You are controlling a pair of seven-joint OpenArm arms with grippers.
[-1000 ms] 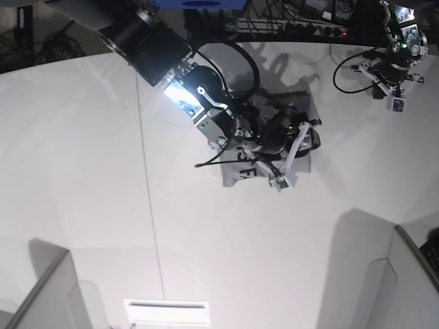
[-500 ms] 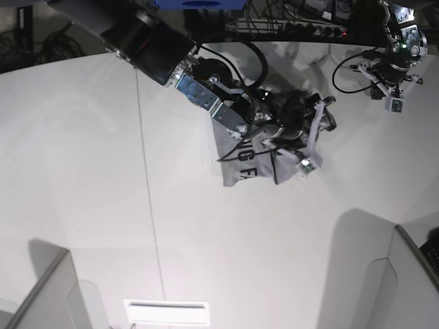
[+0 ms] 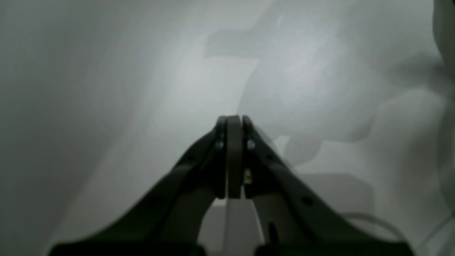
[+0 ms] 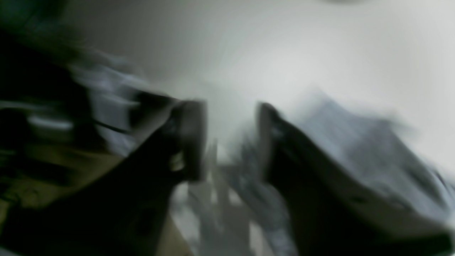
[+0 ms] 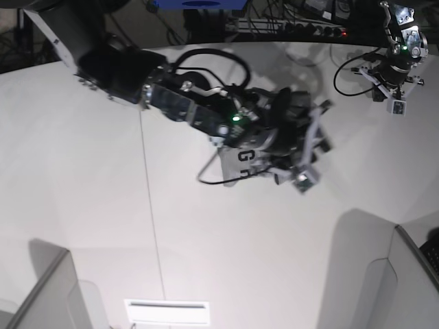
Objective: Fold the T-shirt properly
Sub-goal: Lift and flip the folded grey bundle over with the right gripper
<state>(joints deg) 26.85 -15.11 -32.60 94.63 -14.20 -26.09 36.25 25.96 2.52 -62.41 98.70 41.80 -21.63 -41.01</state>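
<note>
Now | right gripper (image 4: pixel 231 142): jaws apart, over the crumpled T-shirt (image 5: pixel 248 159) mid-table toward the far edge | left gripper (image 3: pixel 230 122): clenched empty, far right corner | risk: pinching several bunched layers, worsening the tangle.

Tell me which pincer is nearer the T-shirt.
Right. The right pincer is directly over the T-shirt, jaws open. The left pincer is shut, off at the table's far corner, well clear of it.
</note>
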